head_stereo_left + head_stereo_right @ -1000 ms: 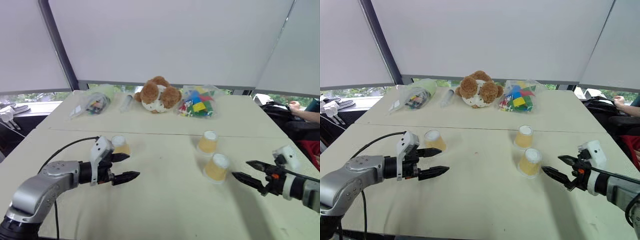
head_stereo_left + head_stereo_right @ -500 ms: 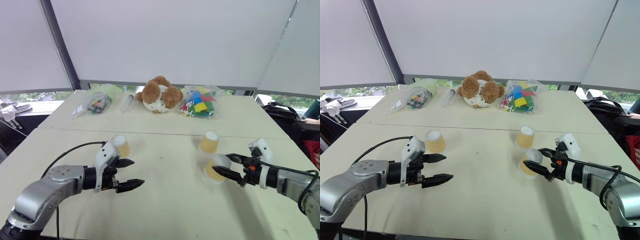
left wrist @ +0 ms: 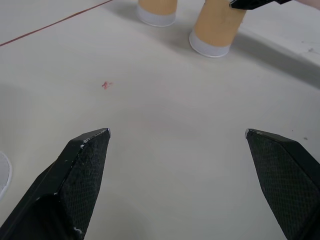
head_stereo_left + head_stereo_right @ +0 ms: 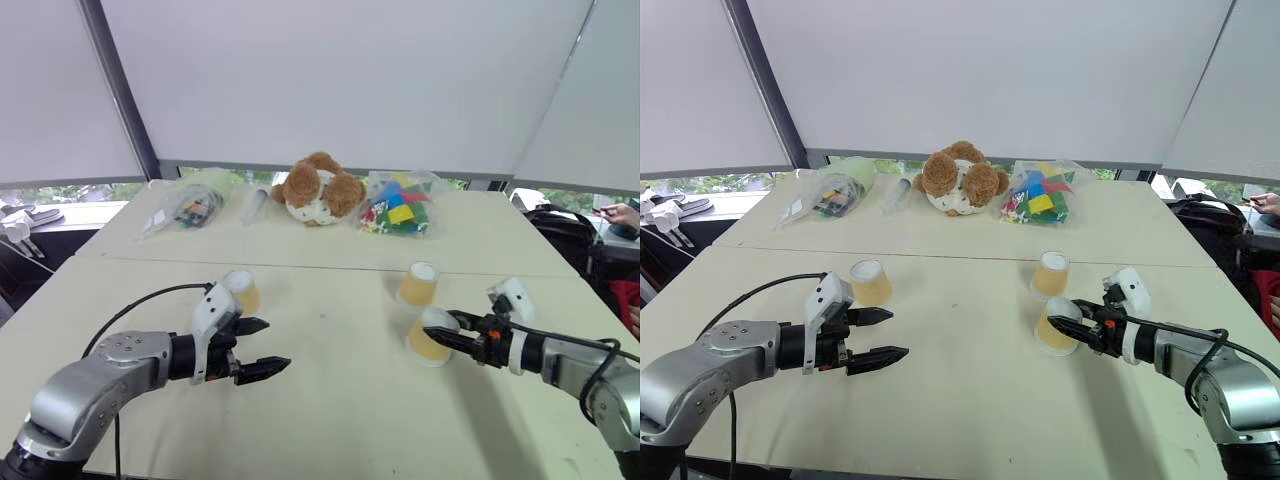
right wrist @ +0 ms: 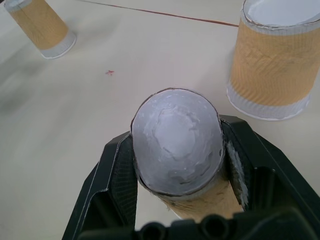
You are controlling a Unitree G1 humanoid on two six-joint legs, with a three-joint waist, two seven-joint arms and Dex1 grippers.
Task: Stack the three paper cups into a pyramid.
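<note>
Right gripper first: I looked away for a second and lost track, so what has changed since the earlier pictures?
The right gripper came in from the right with open jaws and shut on the nearest paper cup, which stays upside down on the table. The left gripper stays open, holding nothing. The other two cups have not moved.
</note>
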